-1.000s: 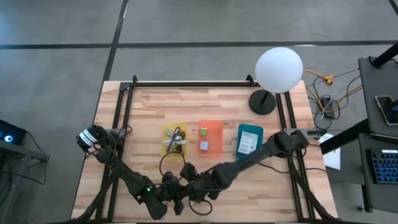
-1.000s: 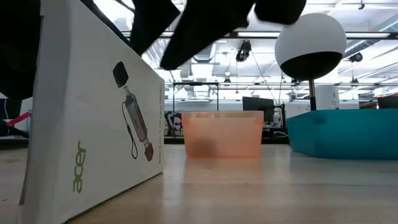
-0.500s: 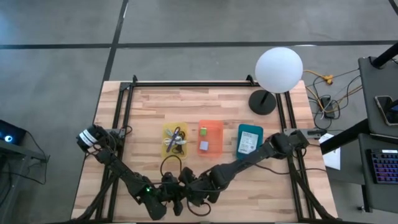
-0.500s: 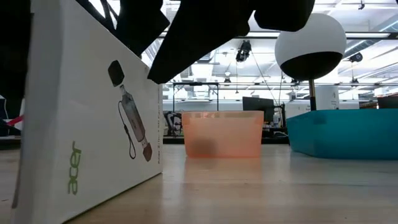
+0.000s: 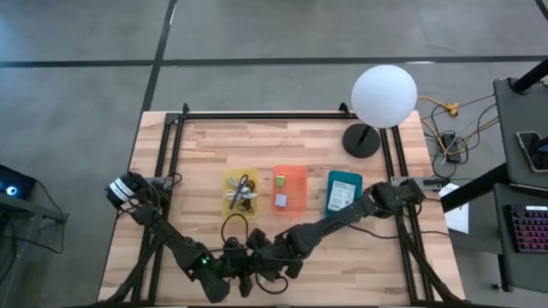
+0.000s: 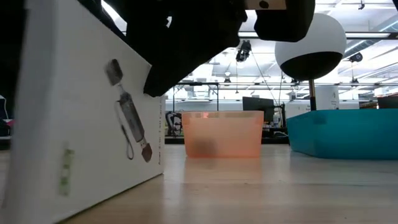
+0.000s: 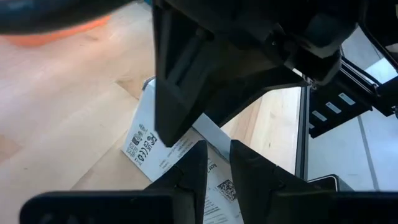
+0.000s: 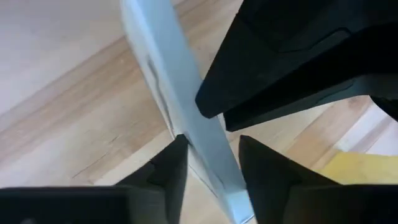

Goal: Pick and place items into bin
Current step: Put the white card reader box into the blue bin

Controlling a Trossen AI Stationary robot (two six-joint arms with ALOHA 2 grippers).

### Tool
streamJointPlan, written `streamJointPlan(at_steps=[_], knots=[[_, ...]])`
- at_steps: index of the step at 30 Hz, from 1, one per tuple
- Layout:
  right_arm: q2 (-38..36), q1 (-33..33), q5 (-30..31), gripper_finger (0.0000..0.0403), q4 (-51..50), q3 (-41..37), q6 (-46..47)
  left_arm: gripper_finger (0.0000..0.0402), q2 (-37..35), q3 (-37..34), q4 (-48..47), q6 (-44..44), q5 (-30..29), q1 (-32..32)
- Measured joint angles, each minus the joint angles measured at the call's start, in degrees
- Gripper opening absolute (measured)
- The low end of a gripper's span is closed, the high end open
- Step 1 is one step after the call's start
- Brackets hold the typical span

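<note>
A white box (image 6: 81, 137) printed with a small dark device stands tilted near the table's front edge. Both grippers meet at it: my left gripper (image 7: 216, 168), shut on it, and my right gripper (image 8: 211, 168), still closing on it. In the high view the two grippers (image 5: 255, 257) cover the box. A black gripper cable (image 5: 229, 228) loops out just behind them. The yellow bin (image 5: 241, 192), the orange bin (image 5: 289, 189) and the teal bin (image 5: 344, 192) stand in a row at mid-table with small items inside. My left gripper pinches the box between its two fingers at an edge beside the printed labels (image 7: 214, 186). The box stands tilted with its lower part on the table. My right gripper has the box's narrow top edge (image 8: 202, 140) between its two fingers (image 8: 171, 171). They come slanting down from above, lying across that edge.
A white globe lamp (image 5: 384, 94) on a black foot stands at the far right corner. Black rails (image 5: 171, 154) run along the table's left, right and far sides. Bare wood lies between the bins and the grippers.
My right gripper has come down onto the box's top edge, its fingers closing on it. The box has shifted a little toward the left of the low view. My left gripper has kept its hold.
</note>
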Motion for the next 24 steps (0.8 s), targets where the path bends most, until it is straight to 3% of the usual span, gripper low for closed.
streamJointPlan(at_steps=[8, 14, 19, 24], knots=[[-0.03, 0.27, 1.46, 0.0058, -2.81, 0.02, 4.77, 0.0052, -1.59, -0.09, -0.83, 0.22, 0.68, 0.0], [-0.09, 1.24, 1.86, 0.004, -13.59, 3.36, 14.28, 0.0052, -6.3, -0.13, -0.7, 7.81, 0.34, -0.35], [-1.47, 3.11, 1.68, 0.004, -21.94, 9.06, 33.12, 0.0052, -9.44, -0.44, -5.03, 8.69, -0.19, -0.37], [-3.51, 5.16, 1.7, 0.004, -29.03, 12.1, 62.65, 0.0052, -10.27, -0.72, -10.75, 4.82, -0.37, -0.39]])
